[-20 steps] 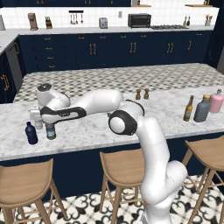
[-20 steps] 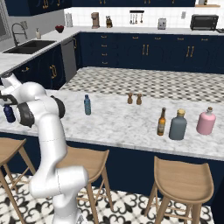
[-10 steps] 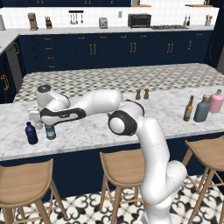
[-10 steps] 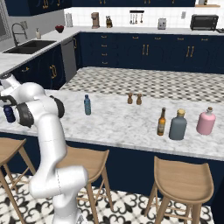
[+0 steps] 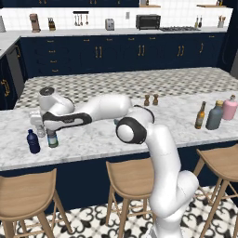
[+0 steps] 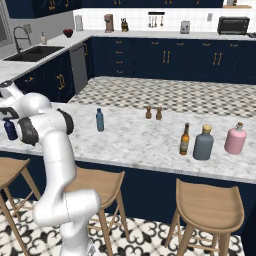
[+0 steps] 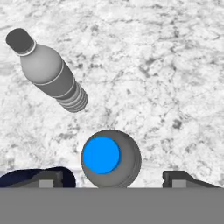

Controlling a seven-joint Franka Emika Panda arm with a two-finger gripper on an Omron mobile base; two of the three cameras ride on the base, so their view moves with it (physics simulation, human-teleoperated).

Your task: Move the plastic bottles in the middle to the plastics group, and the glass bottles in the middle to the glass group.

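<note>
My gripper [image 5: 50, 131] hangs over the far left of the marble counter, open. In the hand view its fingertips [image 7: 49, 180] stand apart on either side of the clear plastic bottle with the blue cap [image 7: 110, 157], not touching it. That bottle [image 5: 52, 138] stands upright beside the dark navy bottle [image 5: 33, 142] and the pale clear bottle [image 7: 49, 72]. The slim teal-blue bottle [image 6: 100, 120] stands mid-counter. At the right, the amber glass bottle [image 5: 200, 115] stands next to the grey-teal bottle [image 5: 214, 115] and the pink bottle [image 5: 229, 107].
Two small brown shakers [image 5: 151, 99] stand near the counter's middle. Wooden stools [image 5: 132, 179] line the counter's near edge. My arm stretches low across the counter's left half. The navy bottle [image 7: 30, 177] lies close to one fingertip.
The jaws have opened and let go of the blue-capped clear bottle, which stands by the navy and pale bottles. The arm has hardly moved.
</note>
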